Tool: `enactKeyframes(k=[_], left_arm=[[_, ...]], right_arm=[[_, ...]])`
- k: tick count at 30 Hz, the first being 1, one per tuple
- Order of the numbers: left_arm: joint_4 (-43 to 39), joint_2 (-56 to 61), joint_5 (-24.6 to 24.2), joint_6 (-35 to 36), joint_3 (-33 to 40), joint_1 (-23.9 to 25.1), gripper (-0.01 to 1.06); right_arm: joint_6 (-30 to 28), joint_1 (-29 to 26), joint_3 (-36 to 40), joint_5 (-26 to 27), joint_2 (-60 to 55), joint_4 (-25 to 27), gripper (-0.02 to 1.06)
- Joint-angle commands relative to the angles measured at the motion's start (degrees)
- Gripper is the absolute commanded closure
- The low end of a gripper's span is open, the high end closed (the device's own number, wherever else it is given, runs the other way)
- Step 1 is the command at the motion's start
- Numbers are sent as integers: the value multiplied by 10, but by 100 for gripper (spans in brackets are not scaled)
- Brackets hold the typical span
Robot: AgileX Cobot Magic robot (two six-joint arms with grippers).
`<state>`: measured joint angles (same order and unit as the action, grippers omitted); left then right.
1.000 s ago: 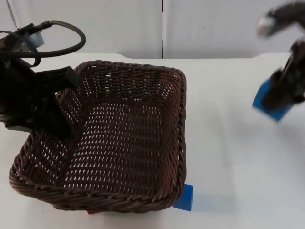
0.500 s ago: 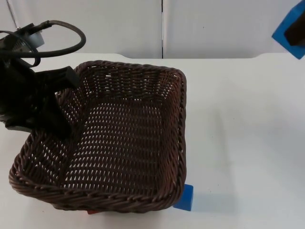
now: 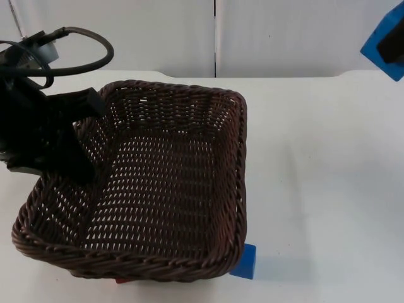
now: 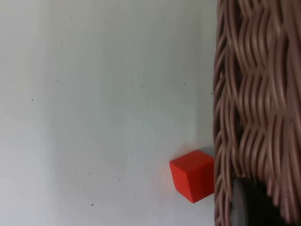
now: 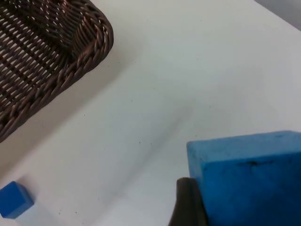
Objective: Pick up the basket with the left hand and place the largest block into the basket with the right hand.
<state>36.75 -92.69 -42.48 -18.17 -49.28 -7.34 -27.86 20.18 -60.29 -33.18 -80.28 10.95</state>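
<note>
A dark brown wicker basket (image 3: 237, 158) stands on the table, with my left gripper (image 3: 74, 146) shut on its left rim. The woven wall (image 4: 254, 94) runs close past the left wrist camera, beside a black fingertip (image 4: 249, 209). Far off at the upper right, my right gripper (image 3: 394, 52) is shut on the large blue block (image 3: 380, 36), high above the table and well right of the basket. In the right wrist view the blue block (image 5: 249, 174) sits against a black finger (image 5: 188, 203), with the basket corner (image 5: 51, 52) away below.
A small blue block (image 3: 245, 261) lies on the table at the basket's near right corner, and appears again as the small blue block (image 5: 14, 200). A small red cube (image 4: 193, 175) sits on the table beside the basket's wall. White table stretches right of the basket.
The right gripper has risen with the large blue block from low over the table's right side to the upper right corner. The basket and left arm have stayed put.
</note>
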Motion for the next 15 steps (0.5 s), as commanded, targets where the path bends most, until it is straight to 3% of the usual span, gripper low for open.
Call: enactKeyframes(k=[1, 10, 15], left_arm=[[13, 8, 0, 1, 0, 0, 105], [13, 8, 0, 1, 0, 0, 105], [13, 8, 0, 1, 0, 0, 105]], right_arm=[[0, 3, -2, 2, 6, 5, 105], [0, 6, -2, 2, 6, 94, 105], [0, 38, -2, 6, 6, 98, 105]])
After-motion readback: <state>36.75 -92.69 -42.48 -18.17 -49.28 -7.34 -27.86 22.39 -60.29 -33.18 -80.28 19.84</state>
